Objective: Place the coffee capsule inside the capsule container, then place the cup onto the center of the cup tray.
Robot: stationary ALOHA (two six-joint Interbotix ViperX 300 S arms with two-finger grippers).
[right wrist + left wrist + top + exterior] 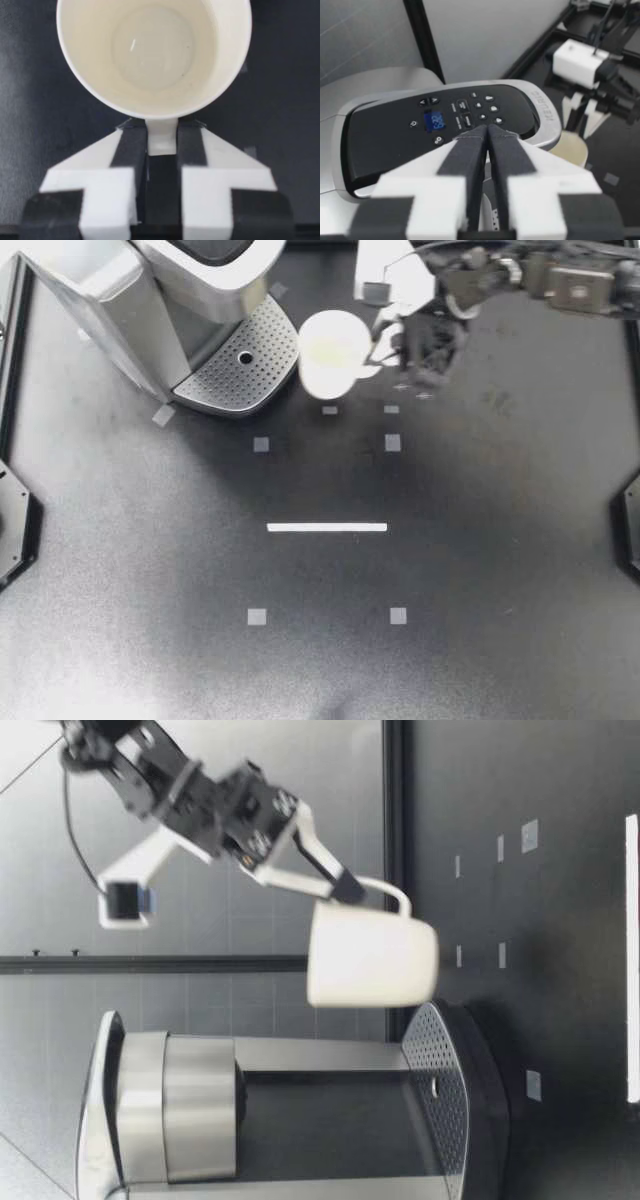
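The right end effector point(388, 348) is clamped narrowly on the handle of the white ceramic cup point(335, 353), carrying it upright, clear of the dark surface point(320, 660) and just beside the perforated metal cup tray point(235, 375) of the silver coffee machine point(190, 280), likely so its base can clear the tray's rim. The left end effector point(486, 129) points toward the machine's black control panel point(395, 135), fingers pressed together on nothing, apparently out of the cup's path; no coffee capsule shows anywhere.
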